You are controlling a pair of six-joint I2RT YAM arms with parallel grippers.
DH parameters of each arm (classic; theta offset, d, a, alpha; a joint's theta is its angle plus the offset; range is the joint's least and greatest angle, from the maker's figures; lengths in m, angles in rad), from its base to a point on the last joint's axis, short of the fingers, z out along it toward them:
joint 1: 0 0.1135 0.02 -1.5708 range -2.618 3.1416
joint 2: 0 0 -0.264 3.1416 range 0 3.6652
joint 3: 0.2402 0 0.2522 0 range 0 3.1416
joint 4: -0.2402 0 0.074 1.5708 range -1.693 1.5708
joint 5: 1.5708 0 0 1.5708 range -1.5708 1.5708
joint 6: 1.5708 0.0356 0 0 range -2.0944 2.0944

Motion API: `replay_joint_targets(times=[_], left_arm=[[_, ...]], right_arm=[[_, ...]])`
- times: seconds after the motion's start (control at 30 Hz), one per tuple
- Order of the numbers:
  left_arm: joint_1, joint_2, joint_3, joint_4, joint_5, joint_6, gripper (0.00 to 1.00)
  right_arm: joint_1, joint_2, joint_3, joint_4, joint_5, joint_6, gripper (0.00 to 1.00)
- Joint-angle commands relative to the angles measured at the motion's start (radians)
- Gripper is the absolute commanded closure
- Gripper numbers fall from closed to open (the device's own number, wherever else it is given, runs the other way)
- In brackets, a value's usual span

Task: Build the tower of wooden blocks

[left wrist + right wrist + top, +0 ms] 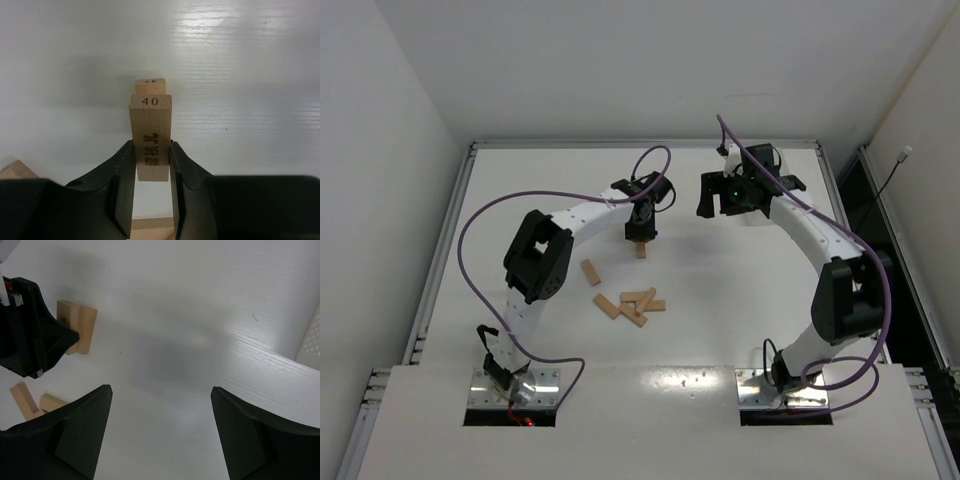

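My left gripper point(151, 145) is shut on a wood block marked 40 point(150, 130) and holds it lengthwise. Directly below it, the tower is a single flat block marked 49 point(150, 86) on the table; whether the two touch I cannot tell. From above, the left gripper point(640, 230) hangs over that spot point(641, 249) at mid-table. One loose wood block point(590, 272) and a small pile of several blocks point(632, 304) lie nearer the arm bases. My right gripper point(161, 388) is open and empty over bare table, to the right of the left gripper point(25, 335).
The right wrist view shows the edge of a white bin point(312, 340) at far right and two loose blocks point(30, 402) at lower left. The right gripper point(720, 205) sits at the back of the table point(520, 190). White walls surround it.
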Motion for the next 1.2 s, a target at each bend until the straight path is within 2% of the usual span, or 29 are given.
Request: replay_joint_targets(times=[0.0, 0.9, 0.97, 1.0, 1.13, 1.17], left_arm=[[0.006, 0.008, 0.032, 0.001, -0.013, -0.021, 1.00], [0.015, 0.063, 0.042, 0.010, 0.037, -0.012, 1.00], [0.015, 0.063, 0.042, 0.010, 0.037, -0.012, 0.92], [0.015, 0.063, 0.042, 0.010, 0.037, -0.012, 0.92], [0.015, 0.063, 0.032, 0.010, 0.037, -0.012, 0.82], [0.015, 0.063, 0.032, 0.010, 0.037, -0.012, 0.74]], right_arm=[[-0.006, 0.000, 0.009, 0.035, -0.035, 0.013, 0.23], [-0.006, 0.040, 0.028, 0.035, -0.063, 0.013, 0.23], [-0.006, 0.049, 0.028, 0.035, -0.072, 0.013, 0.23], [-0.016, 0.049, 0.028, 0.035, -0.072, 0.013, 0.23], [-0.016, 0.049, 0.037, 0.035, -0.072, 0.013, 0.23], [-0.016, 0.049, 0.037, 0.035, -0.072, 0.013, 0.23]])
